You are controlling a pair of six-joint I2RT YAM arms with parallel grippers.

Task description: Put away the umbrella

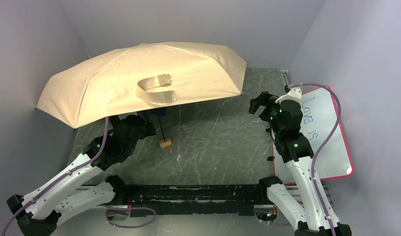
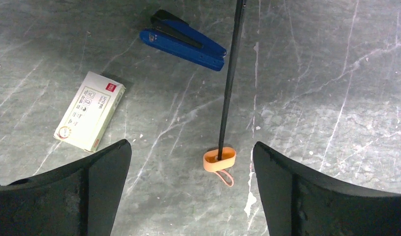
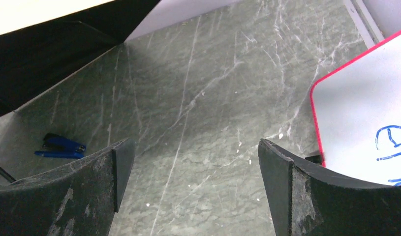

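While the umbrella (image 1: 139,81) stands open, top view: cream canopy spread over the far left of the table (image 1: 223,142), strap (image 1: 156,89) looped on top, handle (image 1: 165,143) down on the table near the canopy's near rim. Left pincer (image 1: 148,119) just beside the shaft at that rim, tips partly hidden by fabric. Right pincer (image 1: 260,102) well apart from the umbrella, over the right side of the table, beside a red-edged whiteboard (image 1: 331,142) with blue writing. Left wrist view: left pincer wide, holding nothing; thin dark shaft (image 2: 230,83) rises tilted between the two fingers (image 2: 105,182), touching neither. Tan handle rests on the table with a small cord loop (image 2: 227,178) beside it. Blue stapler (image 2: 183,42) and a small white box (image 2: 90,110) lie beyond, apart from each other. Right wrist view: right pincer wide, holding nothing, bare table between the fingers. Black lining (image 3: 55,44) of the canopy at upper left, stapler beneath it, whiteboard corner at right.
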